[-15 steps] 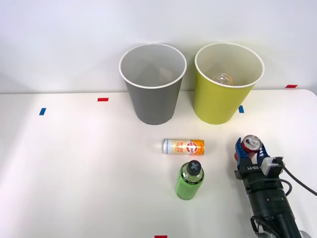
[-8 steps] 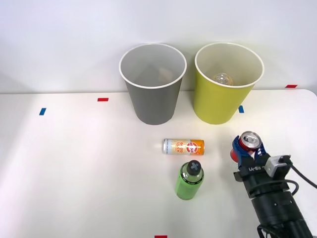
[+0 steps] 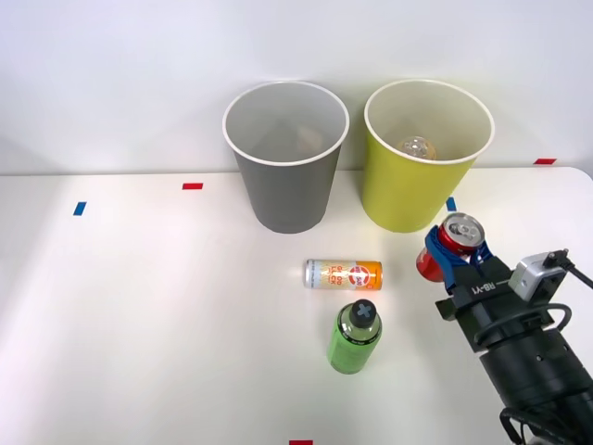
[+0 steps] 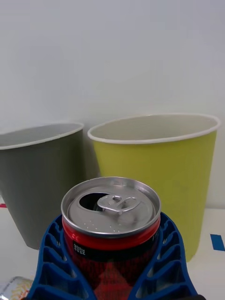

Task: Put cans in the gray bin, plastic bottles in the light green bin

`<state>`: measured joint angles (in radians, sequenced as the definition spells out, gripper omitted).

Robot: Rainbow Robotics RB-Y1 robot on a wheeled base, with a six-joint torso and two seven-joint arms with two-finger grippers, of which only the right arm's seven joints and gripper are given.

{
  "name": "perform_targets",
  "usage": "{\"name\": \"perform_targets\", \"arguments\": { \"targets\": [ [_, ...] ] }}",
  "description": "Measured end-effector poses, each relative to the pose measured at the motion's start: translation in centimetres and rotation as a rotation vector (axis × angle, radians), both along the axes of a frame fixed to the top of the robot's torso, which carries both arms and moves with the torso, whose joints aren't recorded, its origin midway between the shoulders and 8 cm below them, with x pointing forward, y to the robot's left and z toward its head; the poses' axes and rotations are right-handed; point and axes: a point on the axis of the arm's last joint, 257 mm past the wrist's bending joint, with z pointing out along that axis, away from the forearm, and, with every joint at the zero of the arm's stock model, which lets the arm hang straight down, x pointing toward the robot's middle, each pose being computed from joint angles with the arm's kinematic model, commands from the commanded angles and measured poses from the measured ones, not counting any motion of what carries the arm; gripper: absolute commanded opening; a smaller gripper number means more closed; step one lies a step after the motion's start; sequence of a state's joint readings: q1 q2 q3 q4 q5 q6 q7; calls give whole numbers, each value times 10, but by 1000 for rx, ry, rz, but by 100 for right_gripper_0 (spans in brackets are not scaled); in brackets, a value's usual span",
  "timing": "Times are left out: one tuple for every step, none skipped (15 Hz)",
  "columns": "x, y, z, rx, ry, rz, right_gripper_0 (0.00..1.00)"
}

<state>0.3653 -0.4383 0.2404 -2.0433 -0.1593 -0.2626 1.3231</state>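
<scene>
My right gripper (image 3: 451, 252) is shut on the short red can (image 3: 453, 240), holding it upright and lifted off the table, just in front of the light green bin (image 3: 422, 195). In the wrist view the red can (image 4: 111, 225) sits between the blue ribbed fingers (image 4: 51, 258), with the light green bin (image 4: 159, 168) and the gray bin (image 4: 37, 178) behind it. The gray bin (image 3: 287, 190) stands left of the green one. A silver-and-orange can (image 3: 343, 273) lies on its side mid-table. The green plastic bottle (image 3: 355, 338) with its black cap stands just in front of it.
A pale rounded object (image 3: 418, 146) lies inside the light green bin. Red tape marks (image 3: 192, 185) and blue tape marks (image 3: 80, 208) dot the white table. A wall runs behind the bins. A cable (image 3: 574, 269) trails from my wrist.
My right gripper has lifted the red can off the table and carried it up and back toward the bins. The other can and the bottle have not moved.
</scene>
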Motion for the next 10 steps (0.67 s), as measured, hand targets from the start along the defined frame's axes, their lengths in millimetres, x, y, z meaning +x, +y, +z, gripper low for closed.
{"name": "perform_targets", "arguments": {
  "targets": [
    [4, 7, 14, 11, -25, 29, 0],
    [9, 14, 28, 24, -46, 60, 0],
    [14, 20, 41, 33, -60, 87, 0],
    [19, 27, 52, 33, -50, 107, 0],
    [23, 33, 64, 32, -37, 123, 0],
    [26, 42, 81, 40, -30, 144, 0],
    [29, 52, 105, 64, -44, 177, 0],
    [30, 59, 122, 79, -63, 203, 0],
    [30, 63, 134, 80, -82, 220, 0],
    [30, 66, 141, 78, -96, 232, 0]
  ]
}}
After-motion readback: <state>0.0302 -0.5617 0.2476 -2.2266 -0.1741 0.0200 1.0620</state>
